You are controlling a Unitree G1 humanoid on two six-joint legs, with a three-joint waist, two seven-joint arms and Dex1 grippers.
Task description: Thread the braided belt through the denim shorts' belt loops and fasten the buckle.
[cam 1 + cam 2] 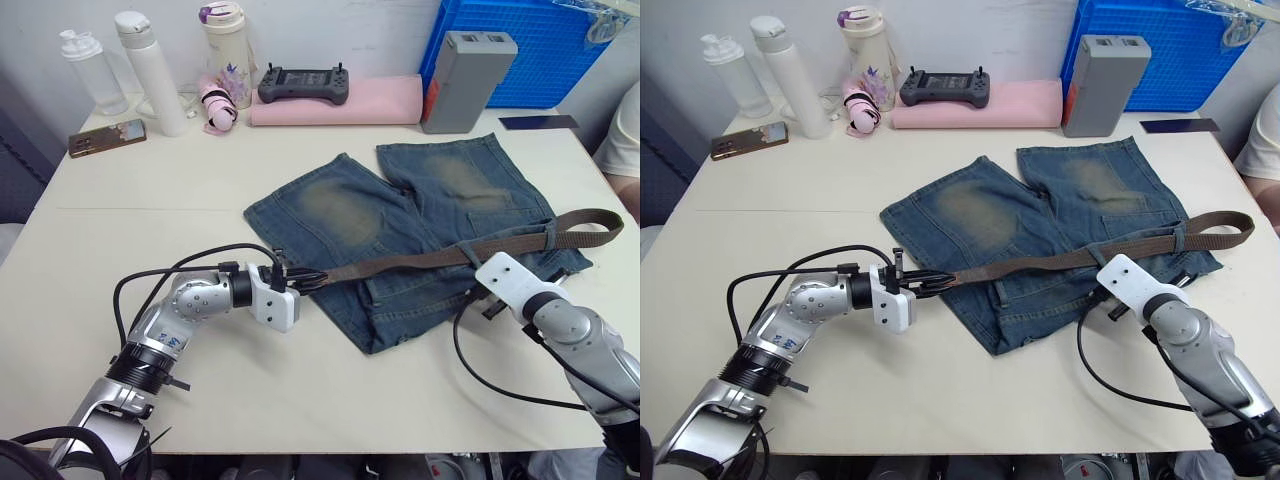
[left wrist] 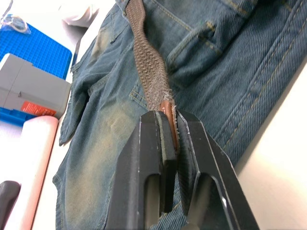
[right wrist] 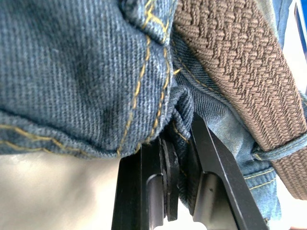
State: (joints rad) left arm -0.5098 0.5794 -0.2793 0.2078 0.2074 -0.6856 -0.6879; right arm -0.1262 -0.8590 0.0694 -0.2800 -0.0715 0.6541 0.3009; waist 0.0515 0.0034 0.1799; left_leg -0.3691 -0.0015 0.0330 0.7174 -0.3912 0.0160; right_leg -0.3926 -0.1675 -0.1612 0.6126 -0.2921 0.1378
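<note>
Left wrist view — left gripper [image 2: 168, 127] clamps the belt [image 2: 148, 72] tip, strap running ahead of it along the shorts' [image 1: 420, 230] waistband. Right gripper [image 3: 177, 153] pinches the waistband edge just under the belt. Strap passes at least one loop [image 1: 1178, 240] near the right gripper; more loops likely left — buckle not yet fastened.

Left end effector [image 2: 169, 125] and right end effector [image 3: 180, 143] both clamped closed.
</note>
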